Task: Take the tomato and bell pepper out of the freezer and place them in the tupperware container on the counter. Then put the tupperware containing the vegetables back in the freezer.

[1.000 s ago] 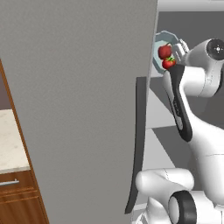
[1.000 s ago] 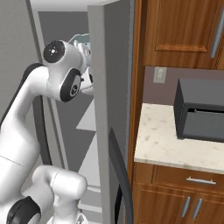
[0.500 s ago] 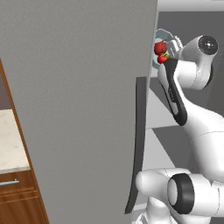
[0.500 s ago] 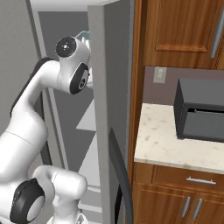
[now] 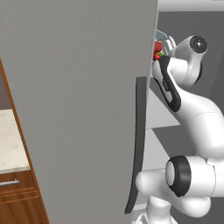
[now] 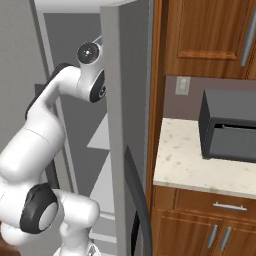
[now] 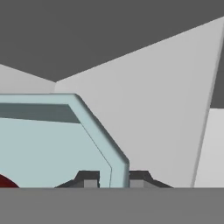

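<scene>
In the hand view my gripper [image 7: 113, 178] is shut on the raised rim of the light blue-grey tupperware container [image 7: 98, 133], one fingertip on each side of the wall. A red sliver of vegetable [image 7: 5, 181] lies inside the container. In the left base view the container [image 5: 163, 36] is held high inside the open freezer [image 5: 78, 109], just past the door's edge. In it sit the red bell pepper and the tomato with its green top. The door edge partly hides them.
The freezer's dark vertical handle [image 5: 138, 144] runs down the door edge. Pale shelves [image 5: 164, 118] sit below the held container. A strip of beige counter [image 5: 11, 144] lies left of the door. On the right, a dark microwave [image 6: 230, 125] stands on the counter [image 6: 195, 165] under wooden cabinets.
The arm has carried the container with the vegetables upward and deeper into the freezer. In the left base view it has slid towards the door edge. The grip has stayed shut.
</scene>
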Motion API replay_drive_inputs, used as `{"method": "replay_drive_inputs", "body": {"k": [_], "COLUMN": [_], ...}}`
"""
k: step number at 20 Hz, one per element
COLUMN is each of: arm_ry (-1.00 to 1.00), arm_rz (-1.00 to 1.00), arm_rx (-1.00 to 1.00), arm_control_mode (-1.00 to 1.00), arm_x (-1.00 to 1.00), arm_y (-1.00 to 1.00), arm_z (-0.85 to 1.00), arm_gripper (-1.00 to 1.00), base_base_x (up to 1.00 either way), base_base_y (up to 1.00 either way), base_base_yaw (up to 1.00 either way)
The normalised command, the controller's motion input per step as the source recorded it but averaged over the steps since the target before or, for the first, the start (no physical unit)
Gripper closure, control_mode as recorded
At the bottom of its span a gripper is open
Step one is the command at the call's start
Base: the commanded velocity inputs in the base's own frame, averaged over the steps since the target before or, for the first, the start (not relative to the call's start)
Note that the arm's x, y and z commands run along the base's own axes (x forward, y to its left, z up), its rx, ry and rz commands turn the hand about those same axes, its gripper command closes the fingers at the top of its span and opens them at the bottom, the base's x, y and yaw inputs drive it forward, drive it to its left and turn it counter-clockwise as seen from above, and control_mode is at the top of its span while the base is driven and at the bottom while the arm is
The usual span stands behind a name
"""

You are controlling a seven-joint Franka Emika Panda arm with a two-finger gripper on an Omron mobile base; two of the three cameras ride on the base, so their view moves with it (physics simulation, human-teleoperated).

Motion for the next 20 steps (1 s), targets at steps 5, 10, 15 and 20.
{"method": "replay_drive_inputs", "body": {"k": [5, 10, 15, 20], "arm_ry": [0.00, 0.00, 0.00, 0.00], "arm_rz": [0.00, 0.00, 0.00, 0.00], "arm_rx": [0.04, 0.03, 0.04, 0.02], "arm_control_mode": [-1.00, -1.00, -1.00, -1.00], "arm_x": [0.40, 0.35, 0.30, 0.31], "arm_y": [-0.04, -0.03, -0.05, -0.01], "arm_z": [-0.17, -0.18, -0.14, -0.23], "arm_gripper": [1.00, 1.00, 1.00, -1.00], "base_base_x": [0.00, 0.00, 0.00, 0.00], "base_base_y": [0.00, 0.00, 0.00, 0.00], "base_base_yaw": [0.00, 0.00, 0.00, 0.00]}}
